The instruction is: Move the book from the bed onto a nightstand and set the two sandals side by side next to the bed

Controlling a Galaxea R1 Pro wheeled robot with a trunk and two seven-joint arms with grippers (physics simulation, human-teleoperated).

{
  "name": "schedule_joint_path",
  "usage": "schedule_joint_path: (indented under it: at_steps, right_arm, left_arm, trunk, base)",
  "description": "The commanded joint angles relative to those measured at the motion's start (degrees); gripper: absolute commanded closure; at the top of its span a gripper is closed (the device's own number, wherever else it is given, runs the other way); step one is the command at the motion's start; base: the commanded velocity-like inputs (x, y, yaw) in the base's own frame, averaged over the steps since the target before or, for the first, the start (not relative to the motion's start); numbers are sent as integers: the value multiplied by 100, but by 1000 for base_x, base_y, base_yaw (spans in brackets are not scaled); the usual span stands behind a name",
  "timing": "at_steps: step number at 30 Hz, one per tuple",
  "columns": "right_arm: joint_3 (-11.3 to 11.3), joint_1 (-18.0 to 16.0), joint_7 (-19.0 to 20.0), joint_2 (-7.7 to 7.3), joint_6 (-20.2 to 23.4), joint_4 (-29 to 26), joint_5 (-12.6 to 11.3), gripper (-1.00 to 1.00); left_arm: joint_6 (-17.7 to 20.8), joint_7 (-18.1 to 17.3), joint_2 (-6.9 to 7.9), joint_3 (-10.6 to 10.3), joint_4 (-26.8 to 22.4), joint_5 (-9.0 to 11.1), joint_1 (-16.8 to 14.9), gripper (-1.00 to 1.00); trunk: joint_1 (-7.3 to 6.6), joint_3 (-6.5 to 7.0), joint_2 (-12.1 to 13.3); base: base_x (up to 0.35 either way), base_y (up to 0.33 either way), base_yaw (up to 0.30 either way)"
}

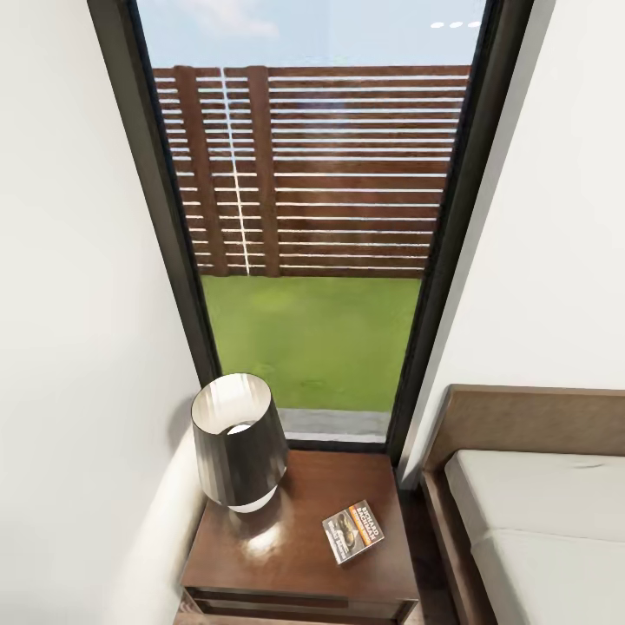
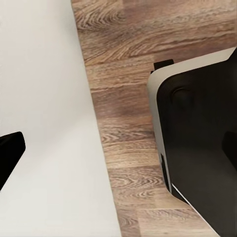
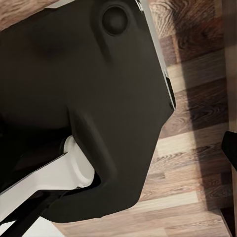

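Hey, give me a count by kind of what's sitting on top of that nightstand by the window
On the nightstand:
Lamp: 1
Book: 1
Total: 2

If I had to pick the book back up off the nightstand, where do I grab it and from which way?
The book lies flat on the nightstand, near the front right corner, with the lamp behind and to its left. It looks too thin for a side grip, so probably come straight down and close the fingers across its narrower width, or slide it to the near edge first.
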Motion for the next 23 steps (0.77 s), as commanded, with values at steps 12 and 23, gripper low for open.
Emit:
schedule_joint_path:
  at_steps: [12,23]
  right_arm:
    - [-48,-6,15,-4,10,7,57,-100]
    - [-48,-6,14,-5,10,7,56,-100]
  left_arm:
    - [-15,13,17,-53,13,41,-3,-100]
    - [-15,13,7,-54,3,47,-3,-100]
  trunk:
    - [3,-11,-11]
    - [3,-11,-11]
  base:
    - [0,0,0]
    - [0,0,0]
